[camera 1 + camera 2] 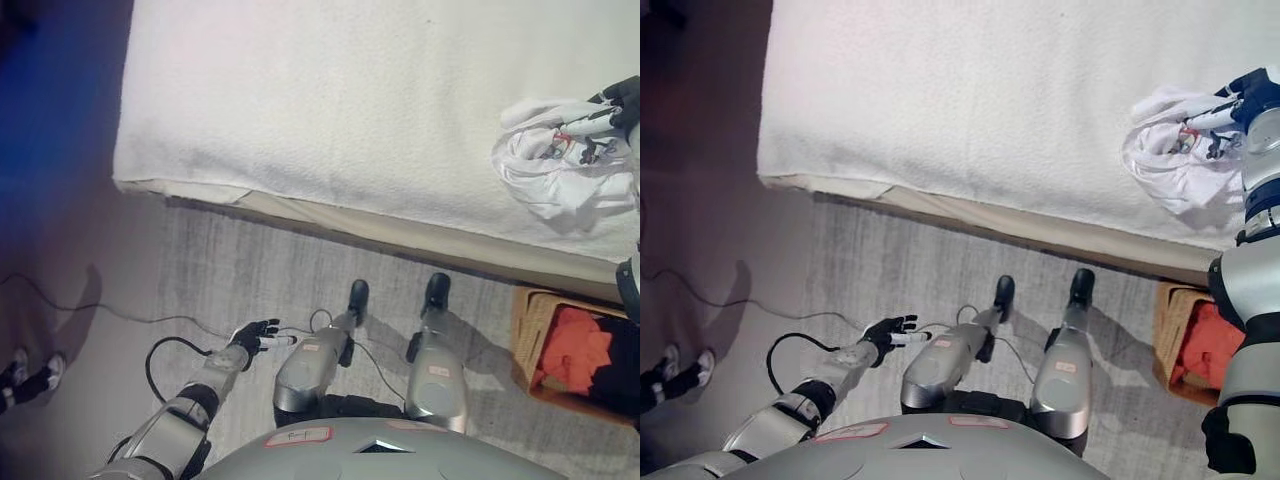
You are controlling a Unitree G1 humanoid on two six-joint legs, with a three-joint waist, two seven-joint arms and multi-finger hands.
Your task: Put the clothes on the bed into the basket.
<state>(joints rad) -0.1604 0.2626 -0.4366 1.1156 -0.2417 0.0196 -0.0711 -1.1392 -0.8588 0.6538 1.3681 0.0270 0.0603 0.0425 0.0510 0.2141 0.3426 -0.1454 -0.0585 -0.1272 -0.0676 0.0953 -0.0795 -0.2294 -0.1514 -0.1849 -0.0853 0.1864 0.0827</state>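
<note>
Right now right hand (1238,110) has fingers curled into the white garment (560,160) bunched on the bed (330,110) near its right edge. Left hand (255,338) hangs low over the floor, fingers relaxed open. Wicker basket (528,330) on the floor holds red clothes (580,350). A person's shoes (30,372) show at left.

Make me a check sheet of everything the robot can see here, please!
Surface: white bed, bare except at its right edge.
Job's things: white cloth bunched on the bed; basket on the floor at right, with red cloth inside.
Clutter: nothing seen.
Hands: right hand on the white cloth, fingers curled into it; left hand low over the floor, open, holding nothing.
Cables: thin cord across the floor.
Surroundings: grey rug; a person's shoes at left.
</note>
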